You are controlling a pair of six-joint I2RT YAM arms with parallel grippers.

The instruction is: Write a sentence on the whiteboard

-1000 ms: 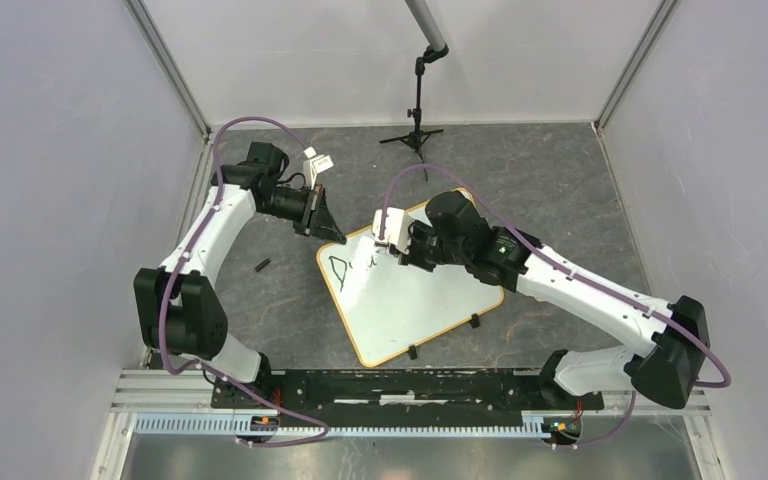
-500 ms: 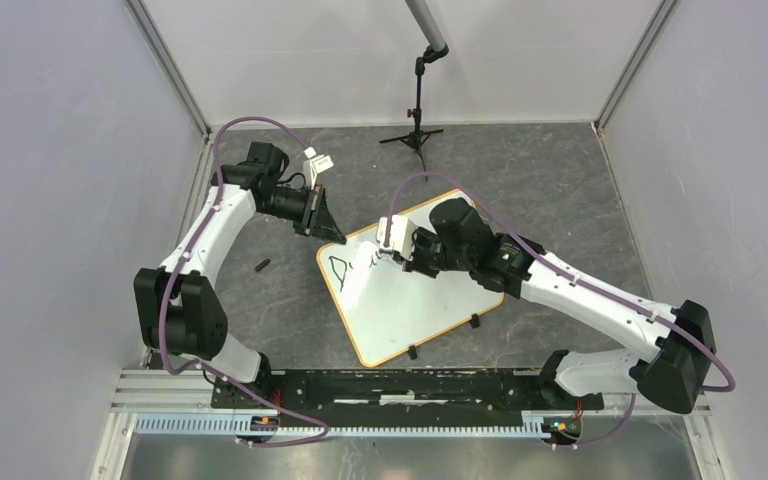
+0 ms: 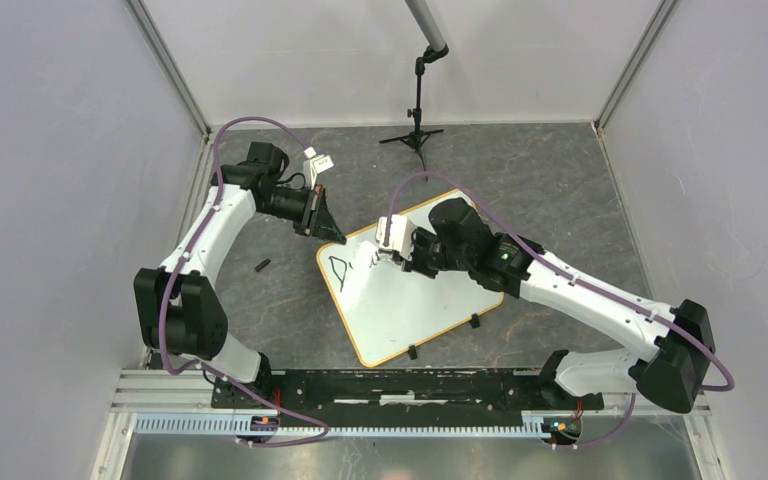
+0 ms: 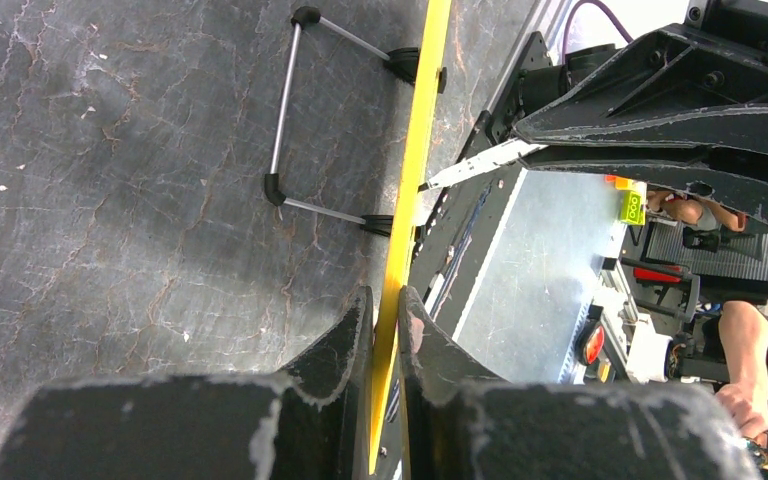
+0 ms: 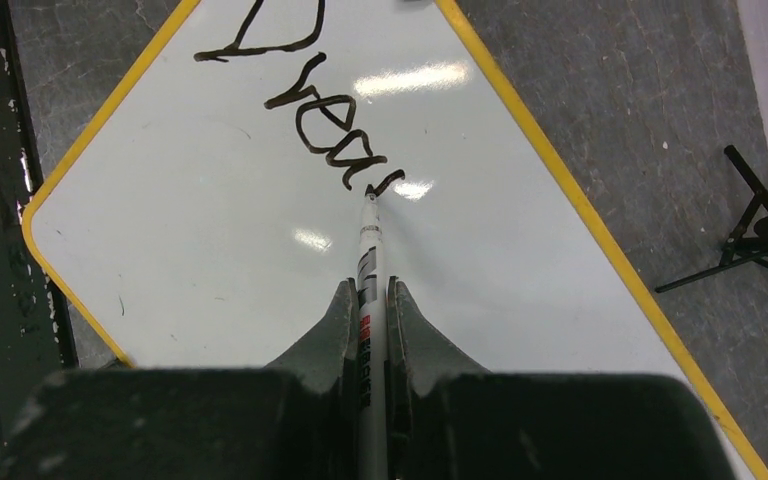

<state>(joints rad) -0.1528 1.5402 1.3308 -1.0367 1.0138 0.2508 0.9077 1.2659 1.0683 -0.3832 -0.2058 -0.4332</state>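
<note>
While the whiteboard [image 3: 415, 300] stands on legs above the grey table [image 3: 560, 180] between the two arms, the left gripper [image 4: 385, 305] is clamped on its yellow rim at the far left corner. The right gripper [image 5: 368, 290] is closed around a white marker [image 5: 368, 250]. The marker's tip touches the board at the end of the black sentence [image 5: 310, 110], of which only "Drea" is written.

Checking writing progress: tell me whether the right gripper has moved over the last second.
Yes. The right gripper, shut on the marker, has shifted slightly down in the top view.
</note>
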